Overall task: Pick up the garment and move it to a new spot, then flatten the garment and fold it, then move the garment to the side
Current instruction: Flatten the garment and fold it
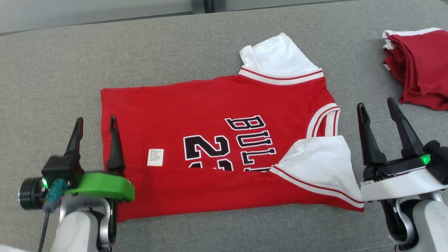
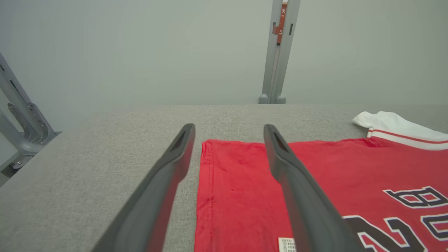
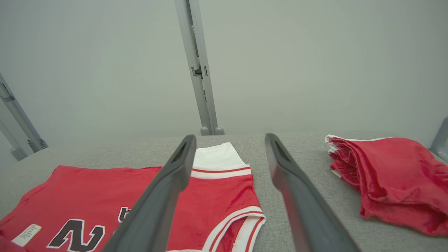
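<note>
The garment [image 1: 210, 115] is a red jersey with white sleeves and black lettering, lying flat on the grey surface with its near long edge folded over onto the body. My left gripper [image 1: 95, 124] stands open at the jersey's left hem, one finger over the cloth, holding nothing. My right gripper [image 1: 378, 105] is open just right of the collar and near sleeve, empty. In the left wrist view the hem of the garment [image 2: 238, 189] lies between my fingers [image 2: 297, 189]. The right wrist view shows the garment [image 3: 224, 196] under and left of my fingers [image 3: 294, 189].
A folded pile of red and white clothes [image 1: 420, 66] lies at the far right, also the pile [image 3: 392, 178] in the right wrist view. The grey padded surface [image 1: 52, 70] stretches left and toward the back. A grey post [image 2: 278, 52] and pale wall stand behind.
</note>
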Tool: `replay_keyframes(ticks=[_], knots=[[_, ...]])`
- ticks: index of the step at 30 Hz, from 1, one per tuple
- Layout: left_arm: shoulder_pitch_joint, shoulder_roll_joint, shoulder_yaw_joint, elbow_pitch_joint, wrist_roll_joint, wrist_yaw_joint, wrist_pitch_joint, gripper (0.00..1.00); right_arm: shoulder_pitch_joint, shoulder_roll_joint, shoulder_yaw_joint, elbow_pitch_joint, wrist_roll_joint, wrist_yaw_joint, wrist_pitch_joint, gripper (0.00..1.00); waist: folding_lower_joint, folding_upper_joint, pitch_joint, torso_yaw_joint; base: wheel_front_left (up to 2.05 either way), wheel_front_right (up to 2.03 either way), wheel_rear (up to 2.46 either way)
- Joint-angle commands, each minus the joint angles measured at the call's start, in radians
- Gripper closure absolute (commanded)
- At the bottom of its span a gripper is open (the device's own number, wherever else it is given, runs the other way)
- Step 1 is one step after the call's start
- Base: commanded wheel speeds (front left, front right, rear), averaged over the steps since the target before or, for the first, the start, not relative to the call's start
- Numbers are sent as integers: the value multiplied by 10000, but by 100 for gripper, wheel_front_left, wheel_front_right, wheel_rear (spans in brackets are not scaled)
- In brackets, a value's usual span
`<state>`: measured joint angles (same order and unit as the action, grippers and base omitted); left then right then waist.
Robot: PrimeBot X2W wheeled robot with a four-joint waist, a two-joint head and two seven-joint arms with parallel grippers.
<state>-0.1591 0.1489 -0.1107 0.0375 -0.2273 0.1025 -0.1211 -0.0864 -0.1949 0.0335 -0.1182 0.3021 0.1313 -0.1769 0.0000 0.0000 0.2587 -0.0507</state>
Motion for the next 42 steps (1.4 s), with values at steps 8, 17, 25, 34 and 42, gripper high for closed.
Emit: replay_keyframes(ticks=[8,17,25,34,42], knots=[[-3125,600,126,2785,-844,-892,2035,0,-667,22,263,149,162,-15,-106,0,0,0,1325,-360,0,0,0],[-5112,1333,373,5678,-1465,-1566,3297,0,-935,-6,413,742,417,-13,-355,0,0,0,1702,-776,0,0,0],[-5767,1548,230,6757,-1771,-1948,3793,100,-1449,-383,255,1522,783,-13,-362,0,0,0,1815,-794,0,0,0],[-6220,1228,-116,6892,-1745,-2063,3401,100,-3291,-1292,571,3369,1759,-13,-193,0,0,0,2160,-304,0,0,0],[-6751,686,-555,6810,-1750,-2157,3058,100,-5726,-2027,1656,5175,2886,-13,42,0,0,0,2895,530,0,0,0]])
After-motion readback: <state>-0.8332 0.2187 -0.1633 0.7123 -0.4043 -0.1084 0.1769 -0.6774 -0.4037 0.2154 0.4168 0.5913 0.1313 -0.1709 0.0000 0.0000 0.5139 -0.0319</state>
